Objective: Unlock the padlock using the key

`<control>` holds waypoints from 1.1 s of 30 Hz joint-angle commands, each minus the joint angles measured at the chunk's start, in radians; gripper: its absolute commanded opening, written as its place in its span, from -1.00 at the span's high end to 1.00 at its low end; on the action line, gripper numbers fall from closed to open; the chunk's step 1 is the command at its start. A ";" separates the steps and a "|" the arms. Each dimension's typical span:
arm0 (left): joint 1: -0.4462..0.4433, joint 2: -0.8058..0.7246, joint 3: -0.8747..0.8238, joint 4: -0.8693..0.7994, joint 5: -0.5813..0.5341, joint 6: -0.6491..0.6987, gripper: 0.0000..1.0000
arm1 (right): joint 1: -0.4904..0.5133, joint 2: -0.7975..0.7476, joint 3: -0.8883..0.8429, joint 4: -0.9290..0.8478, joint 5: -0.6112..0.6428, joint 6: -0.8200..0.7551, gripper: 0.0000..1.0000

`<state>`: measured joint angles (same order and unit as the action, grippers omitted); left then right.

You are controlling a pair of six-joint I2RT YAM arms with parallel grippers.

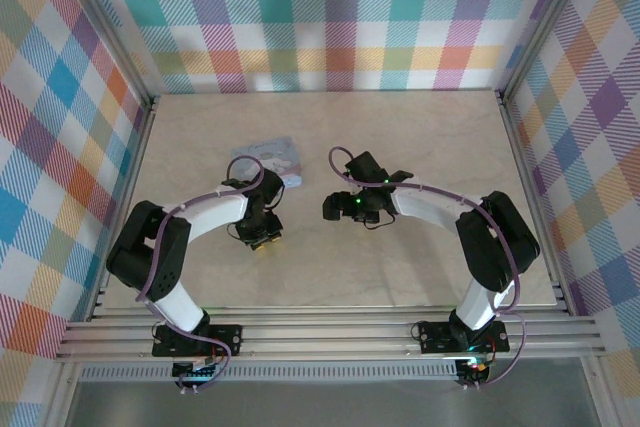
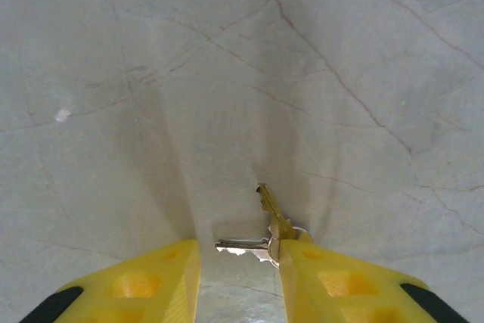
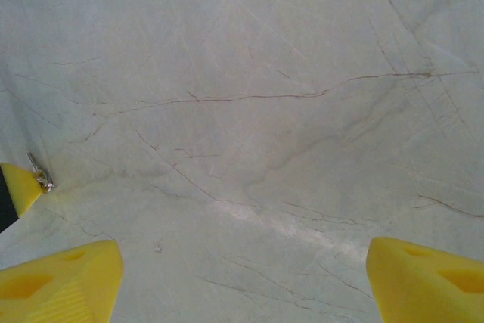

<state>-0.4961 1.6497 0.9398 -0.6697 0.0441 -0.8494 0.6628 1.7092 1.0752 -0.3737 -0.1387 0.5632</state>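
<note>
Shiny silvery metal key (image 2: 240,246) lies on smooth, matt, marble-veined table (image 2: 227,73).

Key (image 2: 242,246) on the table (image 2: 227,73), between the left gripper (image 2: 238,262) fingers (image 2: 162,281) (against one of them); tin (image 1: 270,159) behind that gripper

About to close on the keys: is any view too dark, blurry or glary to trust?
Left wrist: keys sharp, soft shadow of the left gripper around them, no glare. Right wrist: mostly even light, tabletop veins crisp, right gripper edges slightly soft. Top external: evenly lit, no glare.
</note>
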 commanded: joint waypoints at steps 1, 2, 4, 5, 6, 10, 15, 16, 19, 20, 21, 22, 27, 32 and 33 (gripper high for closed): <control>-0.012 0.036 0.014 0.012 0.013 -0.002 0.35 | 0.010 0.017 0.013 0.016 -0.004 0.005 -0.68; -0.013 0.039 0.017 0.016 0.014 0.001 0.35 | 0.009 0.018 0.011 0.016 -0.004 0.007 -0.68; -0.014 0.046 0.024 0.014 0.014 0.013 0.39 | 0.010 0.014 0.010 0.015 -0.003 0.008 -0.68; -0.015 0.044 0.029 0.008 0.013 0.019 0.42 | 0.010 0.012 0.009 0.014 -0.001 0.009 -0.68; -0.016 0.040 0.036 0.001 0.010 0.027 0.46 | 0.011 0.009 0.009 0.014 0.001 0.010 -0.68; -0.016 0.001 0.067 -0.047 -0.030 0.047 0.55 | 0.011 -0.002 0.005 0.017 0.008 0.013 -0.68; -0.016 -0.034 0.093 -0.075 -0.053 0.041 0.56 | 0.010 -0.006 0.003 0.019 0.008 0.015 -0.68; -0.016 -0.034 0.096 -0.074 -0.055 0.036 0.54 | 0.011 -0.006 0.002 0.020 0.007 0.015 -0.68; -0.017 -0.012 0.105 -0.060 -0.041 0.027 0.45 | 0.012 -0.010 -0.003 0.021 0.007 0.014 -0.68; -0.019 0.001 0.107 -0.055 -0.032 0.025 0.43 | 0.012 -0.012 -0.006 0.021 0.007 0.015 -0.68; -0.021 0.011 0.111 -0.051 -0.025 0.024 0.42 | 0.012 -0.016 -0.009 0.020 0.007 0.015 -0.68; -0.025 0.023 0.115 -0.047 -0.020 0.021 0.41 | 0.012 -0.018 -0.013 0.020 0.007 0.015 -0.68; -0.056 0.081 0.138 -0.045 -0.018 0.021 0.40 | 0.012 -0.032 -0.029 0.012 0.017 0.007 -0.68; -0.076 0.126 0.127 -0.052 -0.033 0.020 0.41 | 0.012 -0.037 -0.039 0.013 0.019 0.007 -0.69; -0.079 0.130 0.124 -0.054 -0.039 0.022 0.43 | 0.012 -0.038 -0.041 0.015 0.019 0.007 -0.69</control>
<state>-0.5625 1.7538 1.0626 -0.7055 0.0128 -0.8196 0.6682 1.7061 1.0458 -0.3668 -0.1265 0.5655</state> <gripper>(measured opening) 0.291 0.843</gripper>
